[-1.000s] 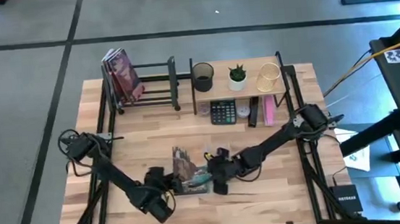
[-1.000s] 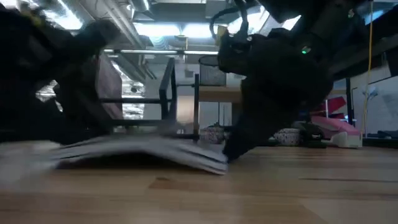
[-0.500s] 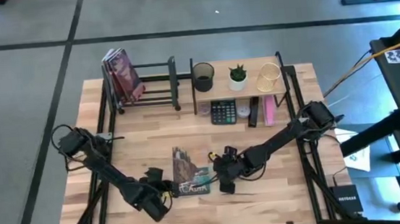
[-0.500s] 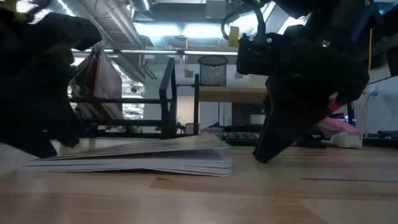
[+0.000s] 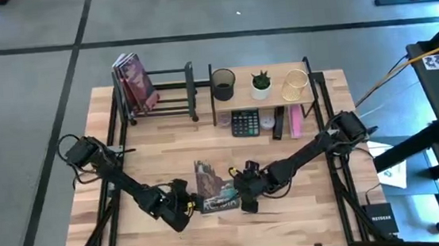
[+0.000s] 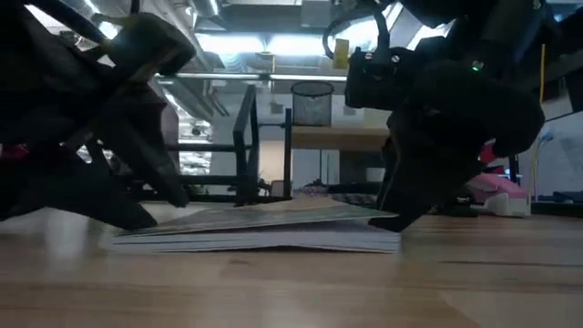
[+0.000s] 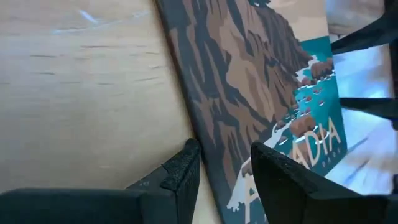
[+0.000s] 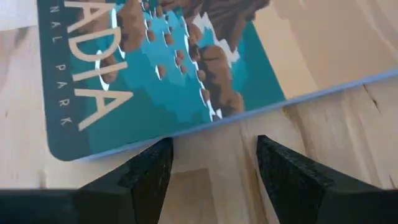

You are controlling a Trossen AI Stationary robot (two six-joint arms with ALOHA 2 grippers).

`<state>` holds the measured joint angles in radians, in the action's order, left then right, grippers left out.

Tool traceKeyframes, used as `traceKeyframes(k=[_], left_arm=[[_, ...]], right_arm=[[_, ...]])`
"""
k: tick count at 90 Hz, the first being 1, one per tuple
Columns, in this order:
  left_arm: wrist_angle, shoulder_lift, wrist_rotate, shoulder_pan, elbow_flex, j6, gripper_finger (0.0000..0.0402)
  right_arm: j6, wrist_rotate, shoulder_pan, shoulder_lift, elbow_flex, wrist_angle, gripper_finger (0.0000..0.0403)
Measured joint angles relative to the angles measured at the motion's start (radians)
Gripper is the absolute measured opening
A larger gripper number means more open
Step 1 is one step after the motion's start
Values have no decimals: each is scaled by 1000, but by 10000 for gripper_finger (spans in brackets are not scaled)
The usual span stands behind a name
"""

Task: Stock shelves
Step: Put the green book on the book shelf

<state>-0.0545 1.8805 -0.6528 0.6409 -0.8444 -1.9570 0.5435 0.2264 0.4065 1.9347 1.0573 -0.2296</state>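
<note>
The book (image 5: 214, 193) lies flat on the table, well in front of the black book rack (image 5: 161, 96), between the left gripper (image 5: 181, 209) and right gripper (image 5: 242, 194), both parted at its opposite edges.

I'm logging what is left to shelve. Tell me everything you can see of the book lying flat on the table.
The book is a thin softcover lying flat, cover up, near the table's front middle. Its cover shows brown cliffs over teal water, with pale letters ending "ADIA" and "NAL PARK". The left gripper straddles one edge, fingers open; the right gripper sits open at the opposite side, its fingers just off the edge. In the low view the near corner looks slightly raised.
</note>
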Motion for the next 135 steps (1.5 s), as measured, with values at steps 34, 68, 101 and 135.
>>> traceKeyframes(k=[34, 68, 101, 135], left_arm=[[18, 1, -23, -21, 2, -5, 127], [67, 2, -97, -2, 2, 37, 127], [190, 6, -207, 60, 0, 11, 127], [225, 8, -277, 54, 0, 105, 77]], right_arm=[[-36, 2, -1, 26, -1, 58, 218], [-47, -2, -1, 27, 0, 62, 218], [-47, -2, 0, 27, 2, 55, 218], [-47, -2, 0, 27, 2, 54, 218]])
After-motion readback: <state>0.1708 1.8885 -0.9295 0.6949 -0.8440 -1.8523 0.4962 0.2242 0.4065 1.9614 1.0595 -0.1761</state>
